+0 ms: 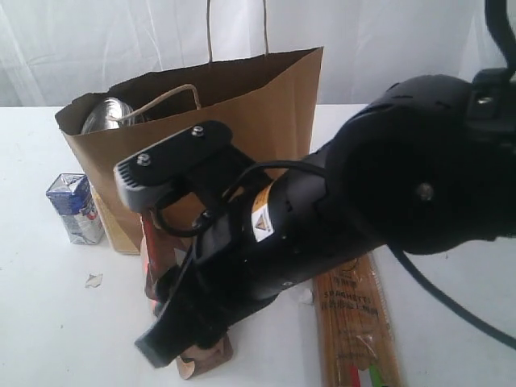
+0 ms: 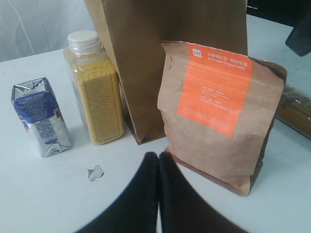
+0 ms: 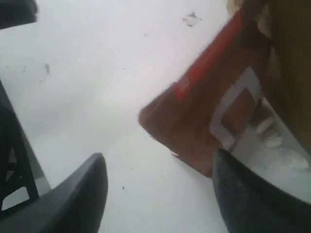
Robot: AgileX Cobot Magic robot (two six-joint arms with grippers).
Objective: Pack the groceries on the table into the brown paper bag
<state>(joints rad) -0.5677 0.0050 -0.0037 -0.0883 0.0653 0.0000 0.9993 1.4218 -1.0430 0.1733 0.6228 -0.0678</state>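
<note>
The brown paper bag (image 1: 242,105) (image 2: 170,48) stands upright on the white table (image 1: 32,322). A shiny jar lid (image 1: 109,114) shows in its mouth. In front of the bag stands the brown-orange pouch (image 2: 218,111) (image 3: 209,97), mostly hidden by my right arm in the exterior view (image 1: 150,254). My right gripper (image 1: 173,339) (image 3: 158,170) is open well above the table beside the pouch, bare table between the jaws. The yellow-filled bottle (image 2: 95,92) and blue-white carton (image 1: 74,208) (image 2: 41,124) stand left of the bag. My left gripper (image 2: 158,156) is shut and empty, facing the pouch.
The spaghetti packet (image 1: 355,322) (image 2: 296,109) lies flat to the right of the pouch. A small white crumb (image 1: 94,280) (image 2: 95,172) (image 3: 192,19) lies on the table near the carton. My right arm's bulk (image 1: 403,161) crosses in front of the bag.
</note>
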